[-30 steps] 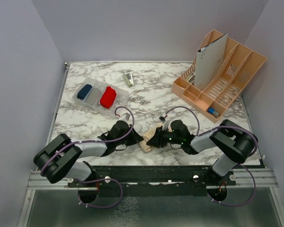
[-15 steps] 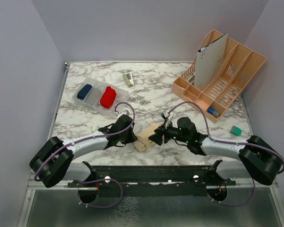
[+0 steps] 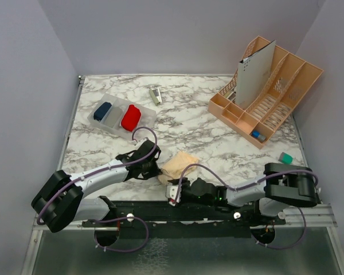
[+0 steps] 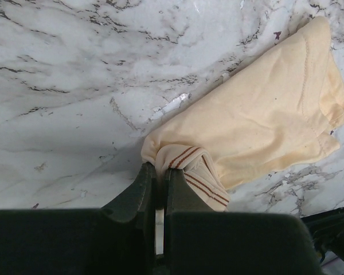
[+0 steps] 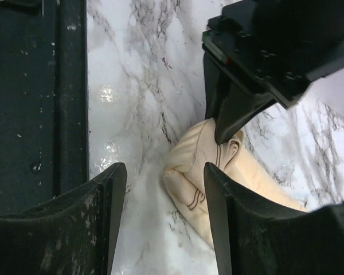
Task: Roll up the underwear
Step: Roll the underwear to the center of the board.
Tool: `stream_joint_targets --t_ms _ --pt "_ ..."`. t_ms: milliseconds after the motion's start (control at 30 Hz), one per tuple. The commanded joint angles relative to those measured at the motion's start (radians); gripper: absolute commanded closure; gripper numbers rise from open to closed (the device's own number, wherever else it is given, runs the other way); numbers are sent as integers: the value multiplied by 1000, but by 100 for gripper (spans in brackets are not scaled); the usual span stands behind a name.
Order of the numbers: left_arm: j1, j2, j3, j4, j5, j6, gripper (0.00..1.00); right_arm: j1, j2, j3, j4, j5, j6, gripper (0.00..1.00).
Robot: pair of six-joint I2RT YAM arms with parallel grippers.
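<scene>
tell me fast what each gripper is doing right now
Left gripper: shut on one end of the peach-beige underwear.
Right gripper: open, holding nothing.

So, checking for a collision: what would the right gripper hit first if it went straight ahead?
The right gripper would probably meet the bunched end of the peach underwear, pinched by the left gripper; depth unclear.
</scene>
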Motion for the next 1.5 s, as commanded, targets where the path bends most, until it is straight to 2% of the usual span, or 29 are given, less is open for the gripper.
stream_joint_targets --t_ms 0,167,267,567,767,833,933,1033,1067,1100,1133,1200,1300,1467 --pt "-1 11 -4 -105 -5 -12 100 75 128 68 109 225 -167 41" --pt "-1 -2 -10 -105 -2 -10 100 103 247 128 140 291 -218 41" --pt "0 -6 -11 -105 3 -2 100 108 294 144 133 328 -248 45" --pt "0 -14 -10 -118 7 8 100 113 320 96 82 379 -252 55" --pt "0 -30 -17 -117 18 -1 100 115 365 95 122 430 -216 81" --pt "0 -40 -22 -117 16 -6 100 115 365 85 163 430 -203 84" --pt "0 -52 -25 -119 12 -4 99 115 365 76 187 429 -175 96" --pt "1 -70 -27 -123 6 0 83 116 358 35 272 429 -119 99" --pt "2 -79 -29 -128 0 0 74 114 350 11 311 418 -86 99" --pt "2 -90 -30 -131 -6 -1 59 110 338 -13 349 396 -47 100" --pt "3 -105 -33 -134 -13 -3 47 103 324 -36 370 349 -7 99" --pt "6 -137 -42 -135 -21 -8 32 91 300 -58 377 284 85 100" --pt "9 -175 -56 -99 -4 -3 22 72 285 -115 489 233 220 99" --pt "8 -218 -133 87 99 5 10 13 289 -193 626 180 430 100"
